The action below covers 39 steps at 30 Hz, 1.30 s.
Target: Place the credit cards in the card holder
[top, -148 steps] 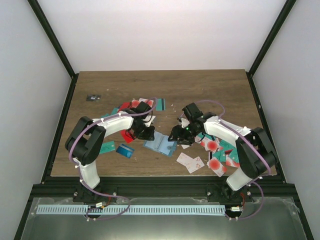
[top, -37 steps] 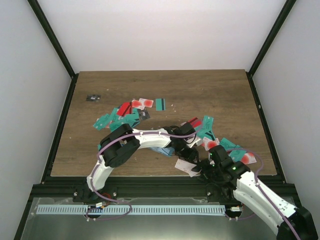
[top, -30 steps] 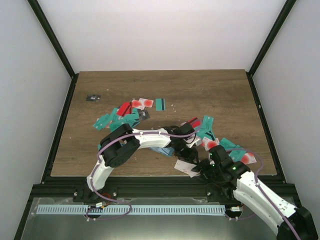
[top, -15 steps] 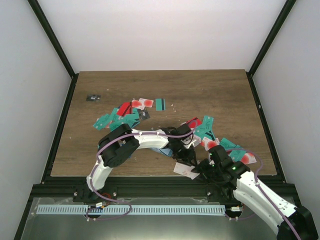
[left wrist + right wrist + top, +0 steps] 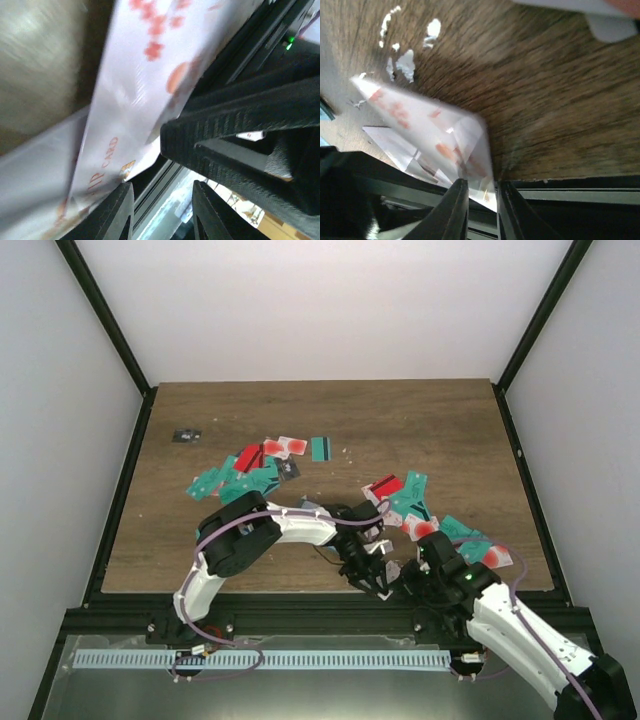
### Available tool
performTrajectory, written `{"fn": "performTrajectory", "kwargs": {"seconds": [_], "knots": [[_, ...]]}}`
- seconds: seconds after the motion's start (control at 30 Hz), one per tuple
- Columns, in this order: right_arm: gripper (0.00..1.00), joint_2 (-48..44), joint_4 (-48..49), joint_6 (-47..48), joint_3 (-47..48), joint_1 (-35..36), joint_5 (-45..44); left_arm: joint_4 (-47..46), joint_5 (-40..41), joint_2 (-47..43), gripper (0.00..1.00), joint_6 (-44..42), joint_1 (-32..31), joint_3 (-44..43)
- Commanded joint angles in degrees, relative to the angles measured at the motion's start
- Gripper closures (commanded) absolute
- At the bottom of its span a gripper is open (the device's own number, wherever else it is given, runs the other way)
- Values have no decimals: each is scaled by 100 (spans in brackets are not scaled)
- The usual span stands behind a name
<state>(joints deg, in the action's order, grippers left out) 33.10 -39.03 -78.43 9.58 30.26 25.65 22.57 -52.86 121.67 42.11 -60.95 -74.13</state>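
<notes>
A white card with red print point(image 5: 384, 570) sits tilted at the table's front edge, over a second white card point(image 5: 395, 142). It also fills the left wrist view point(image 5: 140, 90) and shows in the right wrist view point(image 5: 440, 135). My left gripper point(image 5: 367, 575) is open and empty just beside it, jaws apart over the front rail point(image 5: 162, 200). My right gripper point(image 5: 398, 586) faces it from the front, and its narrowed jaws straddle the card's near corner with a gap still showing point(image 5: 482, 192). The card holder is hidden under my left forearm.
Heaps of teal, red and white cards lie at the back left point(image 5: 245, 475) and at the right point(image 5: 415, 505). A teal striped card point(image 5: 321, 448) and a small dark object point(image 5: 186, 435) lie further back. The black front rail point(image 5: 300, 597) runs under both grippers.
My left gripper has slid toward the front edge, taking the white card with it. The card went from lying flat to tilted at the edge. My right gripper has also moved toward the front edge.
</notes>
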Motion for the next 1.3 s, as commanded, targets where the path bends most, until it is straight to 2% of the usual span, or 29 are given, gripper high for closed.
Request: {"fn": "performTrajectory", "kwargs": {"seconds": [0.0,0.3,0.47,0.53,0.67,0.8,1.0,1.27], "knots": [[83,-426,857,75,-348,-126,-608,164,-307,97,65,34,-249,83],[92,-474,822,180,-232,-121,-615,9,-269,-131,66,101,-161,76],[92,-461,605,277,-132,-128,-633,381,299,-650,64,-57,186,-33],[86,-411,444,370,-44,-126,-648,893,853,-804,61,-344,345,-222],[67,-102,299,636,92,-125,-483,1472,1949,-839,54,-1047,469,-645],[53,436,413,1009,155,-126,-130,1870,2500,-517,52,-1506,495,-987],[39,845,633,1392,96,-108,263,1812,2531,-260,52,-1633,501,-779],[33,741,35,1752,148,-91,580,1708,2301,-255,52,-1679,438,-458]]}}
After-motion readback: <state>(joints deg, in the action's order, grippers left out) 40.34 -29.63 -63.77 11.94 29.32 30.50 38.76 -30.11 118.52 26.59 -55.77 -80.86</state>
